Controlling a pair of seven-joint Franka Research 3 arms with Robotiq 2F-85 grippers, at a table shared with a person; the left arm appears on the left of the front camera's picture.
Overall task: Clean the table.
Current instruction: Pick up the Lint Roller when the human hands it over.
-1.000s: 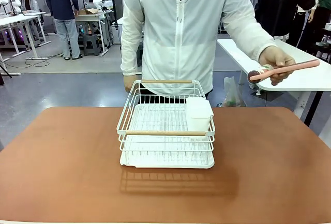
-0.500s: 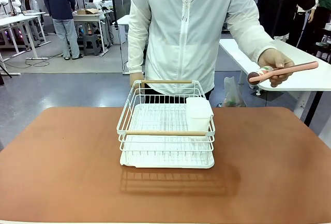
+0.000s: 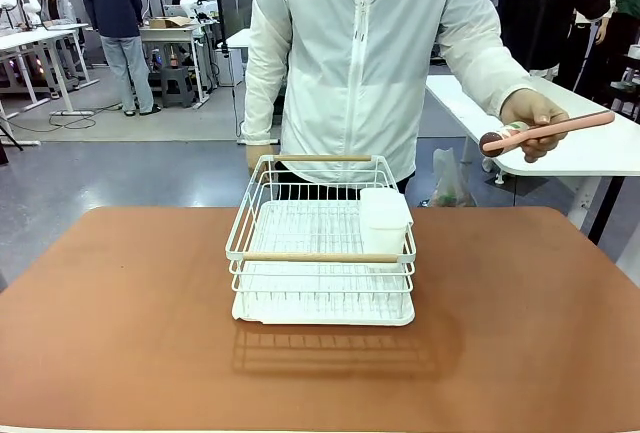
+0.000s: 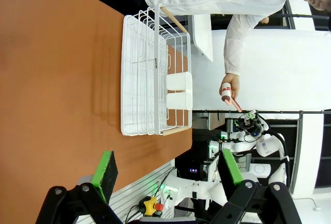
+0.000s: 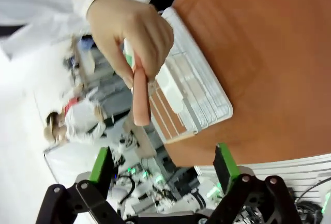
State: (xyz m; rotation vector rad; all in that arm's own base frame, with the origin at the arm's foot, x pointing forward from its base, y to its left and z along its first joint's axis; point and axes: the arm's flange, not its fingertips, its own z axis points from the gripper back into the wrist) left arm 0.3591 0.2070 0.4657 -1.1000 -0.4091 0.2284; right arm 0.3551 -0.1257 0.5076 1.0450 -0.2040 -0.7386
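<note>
While a pink long-handled brush [image 5: 140, 100] is held out by the person's hand [image 5: 132, 32] before the spread right gripper [image 5: 163, 167], a handover is judged to be in hand (left gripper [image 4: 168, 168] equally spread); next, the handle must be enclosed. The reddish-brown matte table [image 3: 120, 333] lies below, bearing a white wire rack [image 3: 320, 253].

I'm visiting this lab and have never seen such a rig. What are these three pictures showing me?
Two robot arms share a reddish-brown table with a person. One picture looks across it from the robot's side; the other two come from cameras on the wrists, so they look turned. The black prongs with green pads are fingers of the left gripper and right gripper, both open, holding nothing. On the table stands a white wire dish rack with a white container inside. The person's hand, out beside the table, holds a long pink-handled tool, perhaps a brush.
</note>
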